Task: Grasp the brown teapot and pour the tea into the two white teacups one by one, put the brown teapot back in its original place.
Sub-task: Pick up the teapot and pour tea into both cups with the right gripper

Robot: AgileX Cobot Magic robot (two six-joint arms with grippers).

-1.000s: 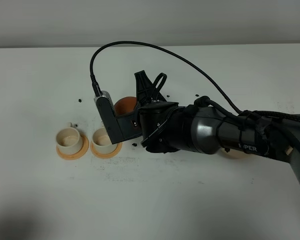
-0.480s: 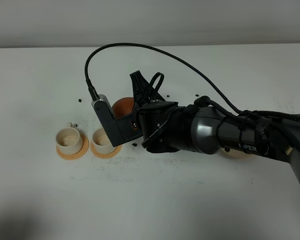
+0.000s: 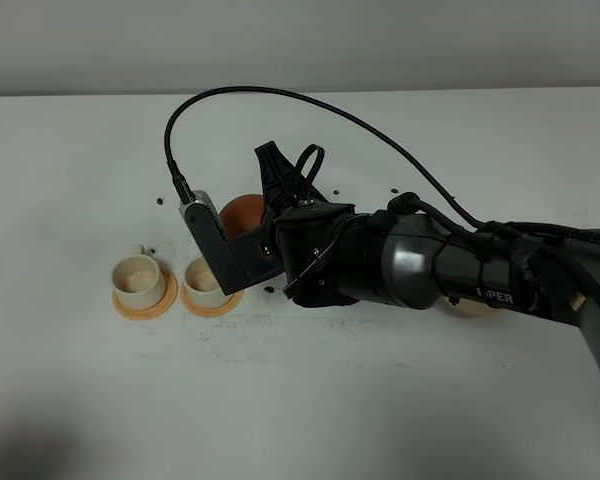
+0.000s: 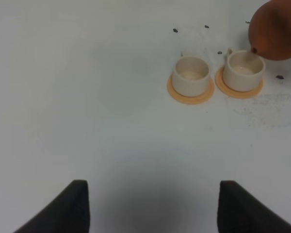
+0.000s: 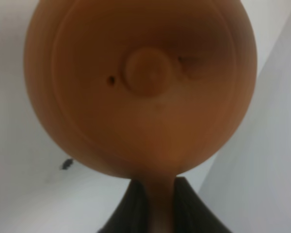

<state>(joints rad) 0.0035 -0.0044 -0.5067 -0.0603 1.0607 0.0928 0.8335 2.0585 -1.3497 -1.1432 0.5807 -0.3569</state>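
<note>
My right gripper [image 3: 271, 203] reaches across the table and is shut on the loop handle of the brown teapot [image 3: 242, 212]. It holds the teapot tilted in the air above the two white teacups. The teapot fills the right wrist view [image 5: 140, 82], lid and knob facing the camera. In the left wrist view its spout [image 4: 253, 50] hangs over the rim of the right-hand teacup [image 4: 243, 70]; the other teacup [image 4: 190, 75] stands beside it. Both teacups [image 3: 138, 273] [image 3: 204, 279] stand on orange saucers. My left gripper [image 4: 150, 208] is open and empty, well short of the cups.
The beige saucer [image 3: 477, 308] shows as a sliver under my right forearm on the right. A black cable [image 3: 280, 92] arcs above the arm. Small dark specks [image 3: 160, 200] lie on the white table [image 3: 300, 400] around the cups.
My right gripper has shifted a little left with the teapot, bringing it closer over the right-hand teacup. The cups and the left gripper have not moved.
</note>
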